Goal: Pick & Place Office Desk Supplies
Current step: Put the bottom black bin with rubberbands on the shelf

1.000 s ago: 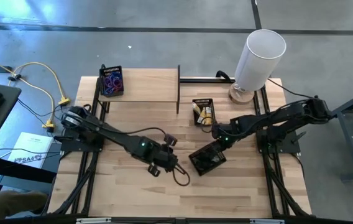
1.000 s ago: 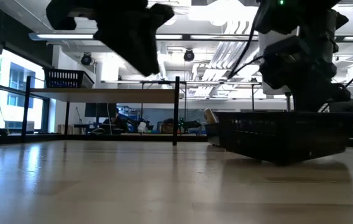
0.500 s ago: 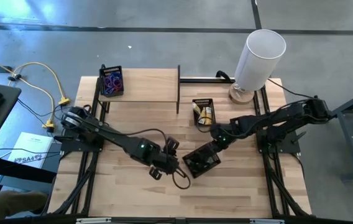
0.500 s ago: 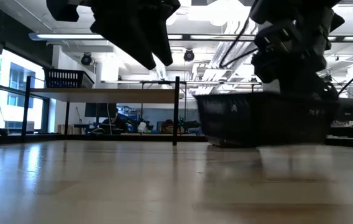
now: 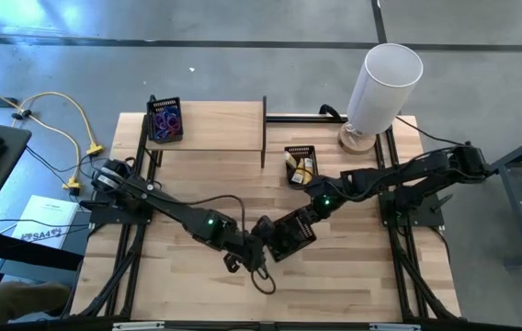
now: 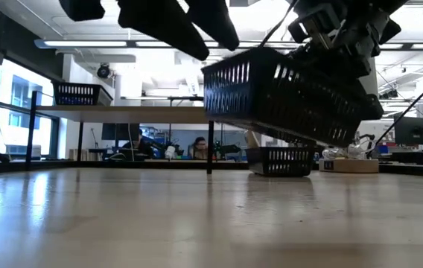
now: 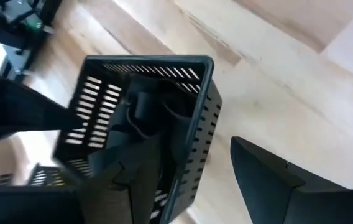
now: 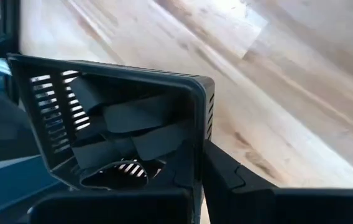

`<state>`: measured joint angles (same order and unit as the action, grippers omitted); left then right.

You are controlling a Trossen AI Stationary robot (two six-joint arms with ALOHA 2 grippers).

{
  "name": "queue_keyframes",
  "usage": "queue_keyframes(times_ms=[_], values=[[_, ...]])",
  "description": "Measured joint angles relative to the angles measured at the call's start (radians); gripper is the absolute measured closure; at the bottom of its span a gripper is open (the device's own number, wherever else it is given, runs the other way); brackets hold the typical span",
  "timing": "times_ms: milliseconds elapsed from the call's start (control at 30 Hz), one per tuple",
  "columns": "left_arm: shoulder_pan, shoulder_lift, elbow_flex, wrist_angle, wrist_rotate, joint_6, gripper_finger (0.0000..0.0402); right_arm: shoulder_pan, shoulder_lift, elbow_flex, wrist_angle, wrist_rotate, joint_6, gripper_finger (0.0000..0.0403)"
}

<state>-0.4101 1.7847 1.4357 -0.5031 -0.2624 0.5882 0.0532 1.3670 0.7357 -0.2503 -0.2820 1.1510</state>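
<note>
A black mesh tray (image 5: pixel 289 235) with dark items (image 8: pixel 133 127) in it hangs tilted above the table's middle (image 6: pixel 282 93). My right gripper (image 5: pixel 305 217) is shut on it from the right. My left gripper (image 5: pixel 257 241) is open at the tray's left end. In the left wrist view one finger (image 7: pixel 130 180) reaches in over the tray's inside and the other finger (image 7: pixel 270 177) stands outside its wall, with bare table between. Whether the inner finger touches anything I cannot tell. My right gripper pinches the tray's side wall close to a corner (image 8: pixel 200 146), one finger inside the tray and one finger (image 8: pixel 238 183) outside. It comes slanting down from the table's right. The tray is lifted clear of the table and tilted, its right end lower (image 6: pixel 338 126).
A second mesh tray (image 5: pixel 300 165) with yellow packets stands on the table behind. A raised wooden shelf (image 5: pixel 215 129) at the far left carries a small tray (image 5: pixel 164 119) of coloured loops. A tall white cylinder (image 5: pixel 382 85) stands at the far right.
My right gripper has lifted the tray off the table, carried it a little toward the left and tipped it. The tray, which sat with one edge on the table, now hangs clear and tilted. My left gripper has rolled and moved right, toward the tray.
</note>
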Motion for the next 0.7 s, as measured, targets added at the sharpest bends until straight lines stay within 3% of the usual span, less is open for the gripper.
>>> queue_keyframes(times_ms=[267, 500, 700], values=[[0.053, 0.029, 0.0, 0.038, 0.143, -0.009, 0.0215, 0.041, 0.0, 0.0, 0.066, -0.014, 0.026, 0.0399], [0.057, 0.029, 0.0, 0.049, 0.14, -0.011, 0.0228, 0.066, 0.0, 0.0, 0.065, -0.013, 0.031, 0.0399], [0.064, 0.048, 0.0, 0.059, 0.184, -0.086, 0.0269, 0.065, 0.0, 0.0, 0.068, -0.015, 0.026, 0.0399]])
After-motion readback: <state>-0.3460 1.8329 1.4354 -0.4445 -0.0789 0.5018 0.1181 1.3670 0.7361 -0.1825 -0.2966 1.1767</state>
